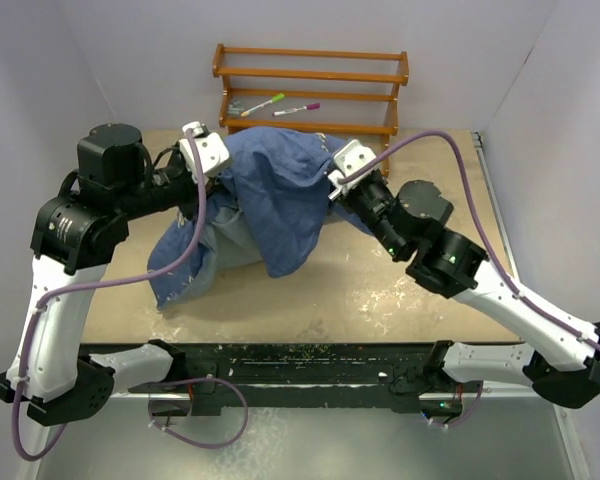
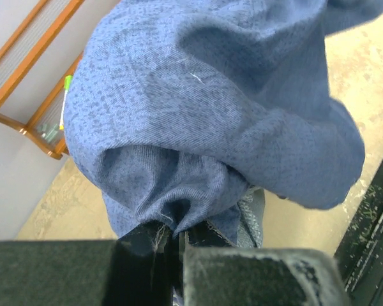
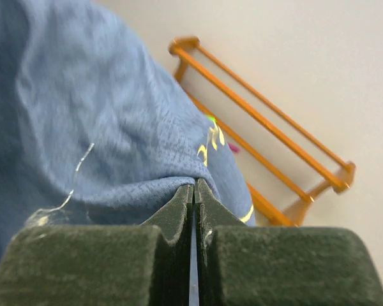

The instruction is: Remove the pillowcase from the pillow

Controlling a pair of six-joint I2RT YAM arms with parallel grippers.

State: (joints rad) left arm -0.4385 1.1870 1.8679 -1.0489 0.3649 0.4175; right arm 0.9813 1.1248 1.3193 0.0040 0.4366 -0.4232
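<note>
The pillowcase [image 1: 275,195] is a blue cloth held up between both arms over the table's middle, with a paler lower part [image 1: 190,265] draping down to the table at the left. My left gripper [image 1: 217,180] is shut on a bunched fold of the pillowcase [image 2: 198,115]. My right gripper [image 1: 332,185] is shut on the pillowcase's far edge [image 3: 83,140], where cream print shows. The pillow is hidden; I see no cream pillow in any view.
A wooden rack [image 1: 310,90] stands at the back of the table with two markers [image 1: 280,104] on its shelf; it also shows in the right wrist view [image 3: 268,121]. The tan tabletop [image 1: 380,290] has a black rail along its near edge.
</note>
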